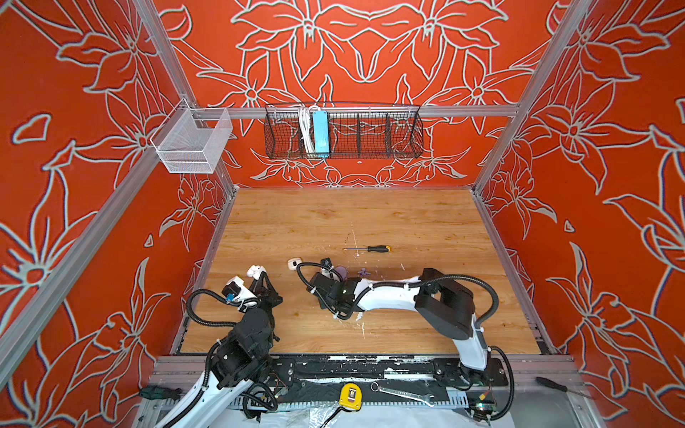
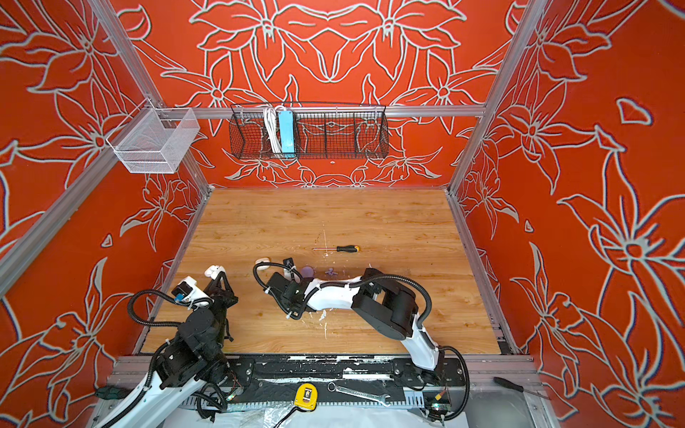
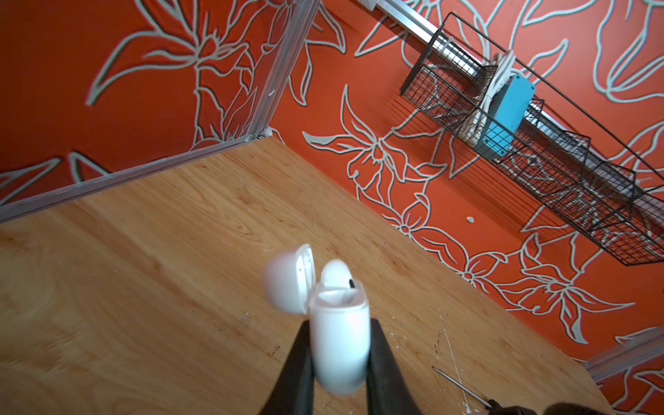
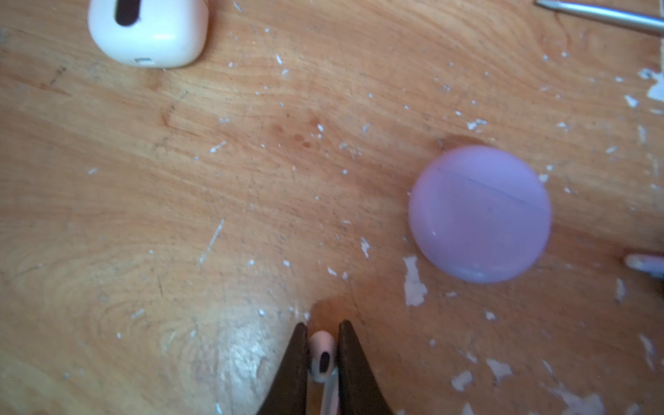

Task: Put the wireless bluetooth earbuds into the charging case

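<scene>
Red walls with pale flower outlines close in a wooden tabletop speckled with white paint flecks. On the back wall, at 12 o'clock, hangs a black wire basket with a blue power strip in it.

At about 8 o'clock on the tabletop, the left gripper is clenched on the lower body of a white charging case, one black finger on each side, holding it up off the wood. The lid is swung open. A seated earbud pokes up from one well, and the well beside it shows as a pale hollow.

Near the table's centre, the right gripper is low over the wood. Its two fingers pinch a white earbud by the head, with the stem running back between them.

In both top views a round lilac case lies closed just beside this gripper at 3 o'clock. The lilac earbuds lie loose on the wood at 3 o'clock of that case. A small white case with a dark oval mark sits at 9 o'clock of the gripper. A screwdriver lies at 1 o'clock of the lilac case.
</scene>
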`<action>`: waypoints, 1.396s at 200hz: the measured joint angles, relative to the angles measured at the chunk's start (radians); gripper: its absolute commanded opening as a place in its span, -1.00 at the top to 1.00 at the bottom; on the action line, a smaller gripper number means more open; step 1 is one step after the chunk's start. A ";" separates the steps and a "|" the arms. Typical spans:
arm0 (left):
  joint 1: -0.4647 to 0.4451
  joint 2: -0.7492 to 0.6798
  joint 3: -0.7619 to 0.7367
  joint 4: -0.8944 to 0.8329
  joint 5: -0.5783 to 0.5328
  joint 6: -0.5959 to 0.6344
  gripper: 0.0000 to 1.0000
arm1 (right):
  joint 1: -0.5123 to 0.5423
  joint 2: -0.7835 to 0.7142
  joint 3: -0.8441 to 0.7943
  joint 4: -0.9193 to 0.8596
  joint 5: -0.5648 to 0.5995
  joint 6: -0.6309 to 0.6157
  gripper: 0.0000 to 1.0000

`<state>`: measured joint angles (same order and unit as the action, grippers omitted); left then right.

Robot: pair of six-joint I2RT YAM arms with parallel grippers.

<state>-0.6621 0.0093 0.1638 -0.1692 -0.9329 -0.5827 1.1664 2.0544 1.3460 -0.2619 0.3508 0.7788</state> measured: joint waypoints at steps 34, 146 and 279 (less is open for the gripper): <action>0.000 0.000 -0.011 0.100 0.143 0.116 1.00 | 0.002 -0.088 -0.082 0.008 0.028 0.013 0.73; 0.000 0.107 -0.147 0.526 0.727 0.496 1.00 | 0.174 -0.643 -0.244 0.082 0.400 -0.072 0.77; 0.000 0.130 -0.154 0.684 0.935 0.640 1.00 | 0.336 -0.550 -0.251 0.780 0.342 -0.452 0.79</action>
<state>-0.6621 0.1398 0.0093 0.5144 0.0025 0.0578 1.5021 1.5043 1.0950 0.5186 0.6930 0.3267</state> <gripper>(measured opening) 0.208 0.145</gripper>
